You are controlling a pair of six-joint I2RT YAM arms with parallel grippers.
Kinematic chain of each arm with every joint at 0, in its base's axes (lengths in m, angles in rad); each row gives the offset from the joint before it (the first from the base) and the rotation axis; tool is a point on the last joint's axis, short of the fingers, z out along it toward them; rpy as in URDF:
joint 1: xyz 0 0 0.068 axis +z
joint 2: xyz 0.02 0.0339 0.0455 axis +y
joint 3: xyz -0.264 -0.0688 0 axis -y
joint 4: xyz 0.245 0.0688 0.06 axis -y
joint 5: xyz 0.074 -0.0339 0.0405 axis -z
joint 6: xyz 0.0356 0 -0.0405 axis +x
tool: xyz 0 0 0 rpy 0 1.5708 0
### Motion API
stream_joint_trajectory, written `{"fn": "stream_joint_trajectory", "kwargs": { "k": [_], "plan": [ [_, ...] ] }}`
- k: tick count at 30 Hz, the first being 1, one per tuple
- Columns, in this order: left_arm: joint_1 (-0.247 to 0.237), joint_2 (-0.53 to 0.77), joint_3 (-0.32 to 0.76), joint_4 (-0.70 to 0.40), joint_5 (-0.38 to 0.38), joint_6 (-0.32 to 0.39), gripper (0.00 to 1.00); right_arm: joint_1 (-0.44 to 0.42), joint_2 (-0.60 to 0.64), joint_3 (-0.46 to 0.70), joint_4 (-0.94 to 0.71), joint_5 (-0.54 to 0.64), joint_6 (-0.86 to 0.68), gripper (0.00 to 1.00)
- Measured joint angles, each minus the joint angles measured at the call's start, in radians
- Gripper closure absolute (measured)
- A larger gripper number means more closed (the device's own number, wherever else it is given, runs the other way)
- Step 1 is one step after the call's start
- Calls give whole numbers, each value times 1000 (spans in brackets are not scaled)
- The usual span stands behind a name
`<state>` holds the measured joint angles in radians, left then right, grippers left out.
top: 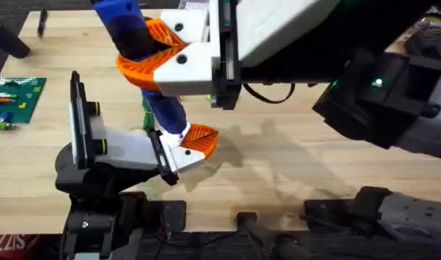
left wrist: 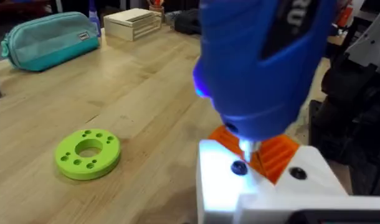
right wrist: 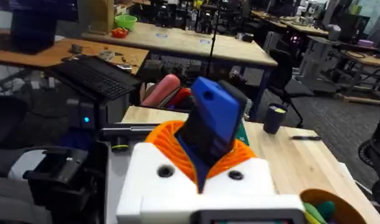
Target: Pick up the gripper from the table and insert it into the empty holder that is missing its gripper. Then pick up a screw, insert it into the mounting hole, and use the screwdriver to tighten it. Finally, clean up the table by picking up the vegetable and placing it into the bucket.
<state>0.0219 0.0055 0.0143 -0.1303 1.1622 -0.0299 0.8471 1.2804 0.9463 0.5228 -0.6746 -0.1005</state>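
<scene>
Looks like a busy workshop back there: a long wooden desk (right wrist: 177,43) runs across the upper part of the right wrist view, a black keyboard (right wrist: 96,74) sits at the left, office chairs (right wrist: 289,74) at the right, grey carpet (right wrist: 339,118) underneath.

right hand (top: 159,61) raised high, clamped; left hand (top: 195,144) low, near table.

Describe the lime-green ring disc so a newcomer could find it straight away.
Start from the light wooden table in the left wrist view. The ring disc lies flat on it, apart from the blue screwdriver. It is the only lime-green piece, round, with a centre hole and small holes around it.
</scene>
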Motion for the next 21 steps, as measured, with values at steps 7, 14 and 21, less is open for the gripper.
{"fn": "stream_joint_trajectory", "kwargs": {
  "k": [7, 14, 21],
  "plan": [
    [0, 0, 0, 0, 0, 0, 982, 0, 0, 0, 3, 0, 0, 993],
    [0, 0, 0, 0, 0, 0, 982, 0, 43, 0, 35, 2, 5, 993],
    [0, 0, 0, 0, 0, -1, 982, 0, 47, 0, 40, 4, 10, 993]
  ]
}}
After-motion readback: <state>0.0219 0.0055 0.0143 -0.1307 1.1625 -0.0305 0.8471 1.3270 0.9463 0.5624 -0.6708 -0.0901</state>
